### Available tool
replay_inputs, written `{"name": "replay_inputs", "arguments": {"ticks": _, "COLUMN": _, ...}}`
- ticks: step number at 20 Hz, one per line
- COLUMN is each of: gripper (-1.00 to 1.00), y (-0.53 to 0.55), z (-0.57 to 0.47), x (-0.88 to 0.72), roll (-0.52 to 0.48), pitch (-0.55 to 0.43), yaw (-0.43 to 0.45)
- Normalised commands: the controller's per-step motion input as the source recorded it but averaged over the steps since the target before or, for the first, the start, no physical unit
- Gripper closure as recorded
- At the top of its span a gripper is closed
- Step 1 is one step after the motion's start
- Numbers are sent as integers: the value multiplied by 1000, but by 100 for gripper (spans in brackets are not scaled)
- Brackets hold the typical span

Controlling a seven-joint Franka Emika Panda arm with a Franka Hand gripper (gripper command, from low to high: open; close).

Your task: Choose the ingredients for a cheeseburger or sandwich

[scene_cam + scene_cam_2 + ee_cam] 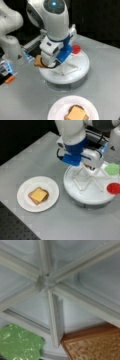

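Observation:
On the white paper plate (25,202) lies the sandwich stack: a brown toast square (32,196) with a yellow cheese square (38,194) on top, also seen on the plate (58,107) as cheese (75,112). My gripper (49,65) hangs low over the white divided round tray (80,72), near its middle, in both front views (87,167). Another brown toast square (38,60) sits in the tray right beside the gripper. The wrist view shows that toast (97,345) flat in a compartment, with no fingers in sight.
The tray's ribs (53,315) meet at a hub under the wrist camera. A green lettuce-like piece (112,168) (18,342) and a red disc (113,188) (76,48) lie in other compartments. An orange-tipped device (8,75) stands at a front view's left.

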Motion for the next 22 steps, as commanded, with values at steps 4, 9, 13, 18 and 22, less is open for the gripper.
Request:
{"name": "replay_inputs", "arguments": {"ticks": 4, "gripper": -100, "y": 194, "z": -191, "x": -366, "roll": -285, "pitch": -182, "yaw": 10}}
{"name": "replay_inputs", "arguments": {"ticks": 9, "gripper": -100, "y": 218, "z": -238, "x": -292, "roll": -282, "pitch": -199, "yaw": -2}}
{"name": "replay_inputs", "arguments": {"ticks": 13, "gripper": -100, "y": 168, "z": -210, "x": -248, "roll": -273, "pitch": -238, "yaw": 22}}
{"name": "replay_inputs", "arguments": {"ticks": 18, "gripper": -100, "y": 33, "z": -167, "x": -229, "roll": -246, "pitch": -241, "yaw": 90}}
{"name": "replay_inputs", "arguments": {"ticks": 22, "gripper": -100, "y": -45, "z": -111, "x": -193, "roll": -189, "pitch": -221, "yaw": 99}}
